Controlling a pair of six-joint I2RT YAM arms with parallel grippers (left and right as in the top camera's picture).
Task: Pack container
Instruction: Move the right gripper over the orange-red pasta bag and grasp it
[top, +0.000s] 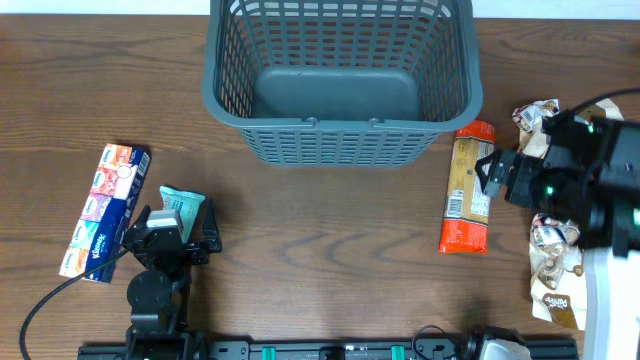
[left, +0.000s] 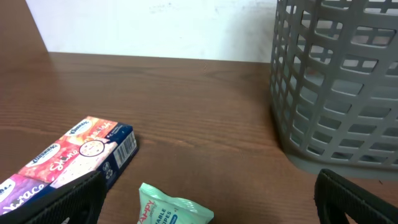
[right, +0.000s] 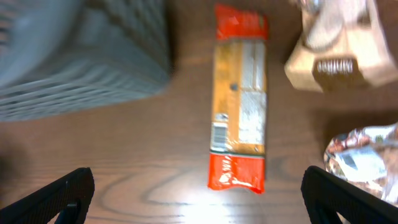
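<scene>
The container (top: 340, 130), a dark grey-blue lattice basket, stands empty at the back middle; it also shows in the left wrist view (left: 336, 87) and, blurred, in the right wrist view (right: 74, 56). My left gripper (top: 172, 228) (left: 208, 202) is open, with a mint-green wipes pack (top: 183, 205) (left: 171, 210) lying between its fingers on the table. My right gripper (top: 492, 172) (right: 199, 202) is open and empty, hovering over a long orange biscuit pack (top: 468, 190) (right: 239, 99) lying right of the container.
A colourful box of tissue packs (top: 105, 210) (left: 68, 158) lies left of the wipes. Brown and silvery snack packs (top: 535, 115) (top: 555, 250) (right: 336, 50) (right: 364, 162) lie at the right, partly under my right arm. A cable (top: 60, 290) trails front left.
</scene>
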